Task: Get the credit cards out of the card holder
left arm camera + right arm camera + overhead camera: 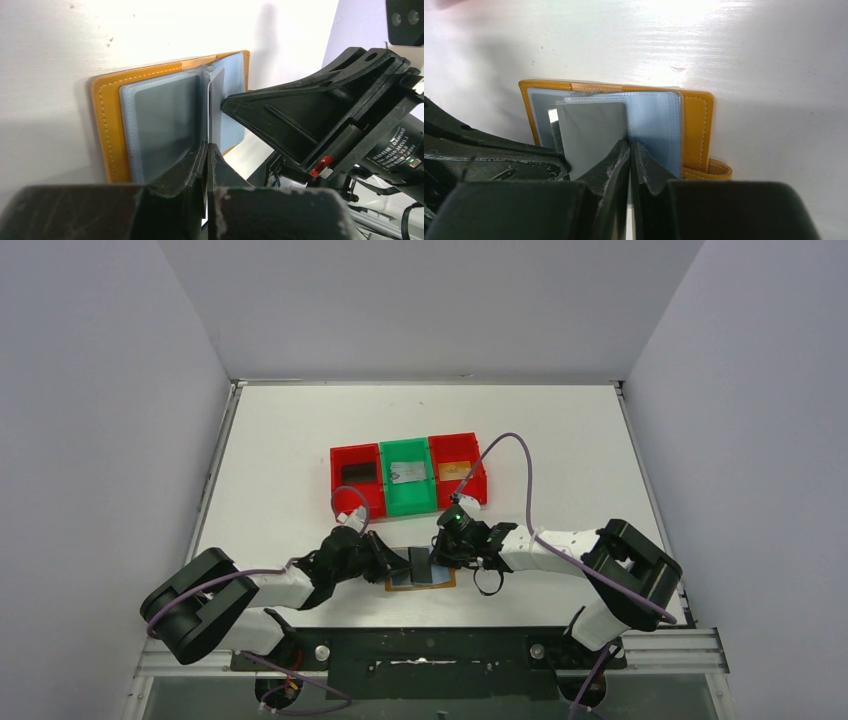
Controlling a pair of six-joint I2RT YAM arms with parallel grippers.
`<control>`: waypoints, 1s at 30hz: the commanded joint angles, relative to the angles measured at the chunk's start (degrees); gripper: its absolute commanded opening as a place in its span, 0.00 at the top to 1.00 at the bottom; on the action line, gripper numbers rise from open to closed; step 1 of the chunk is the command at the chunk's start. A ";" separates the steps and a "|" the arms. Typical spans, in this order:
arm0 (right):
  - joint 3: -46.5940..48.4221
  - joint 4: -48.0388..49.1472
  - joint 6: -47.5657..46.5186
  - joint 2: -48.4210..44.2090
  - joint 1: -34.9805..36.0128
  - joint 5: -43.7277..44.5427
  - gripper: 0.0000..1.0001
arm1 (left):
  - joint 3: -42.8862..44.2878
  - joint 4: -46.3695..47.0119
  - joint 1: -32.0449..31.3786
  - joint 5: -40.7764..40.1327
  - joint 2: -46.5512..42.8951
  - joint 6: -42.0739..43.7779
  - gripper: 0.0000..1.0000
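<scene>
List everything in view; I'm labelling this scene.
left bin: one, red, mid-table row
middle bin: one, green, same row
right bin: one, red, same row
black card: one, black, in left bin
silver-grey card: one, silver-grey, in middle bin
orange-brown card: one, orange-brown, in right bin
card holder: one, tan, open at near table edge
table: one, white, under everything
left gripper: one, black, shut on holder sleeve
right gripper: one, black, shut on holder sleeve

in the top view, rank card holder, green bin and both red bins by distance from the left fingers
1. card holder, right at the left fingers
2. green bin, straight beyond
3. left red bin and right red bin, diagonally beyond: too close to call
</scene>
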 commanded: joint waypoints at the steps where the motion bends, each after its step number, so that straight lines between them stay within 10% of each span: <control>1: -1.79 -5.32 -1.09 2.62 -0.37 2.32 0.95 | -0.72 6.13 0.30 0.11 -0.61 -0.54 1.00; 30: 9.20 -8.20 -9.24 -0.65 4.57 4.34 0.81 | 0.25 -3.40 3.15 2.70 -4.60 4.16 1.00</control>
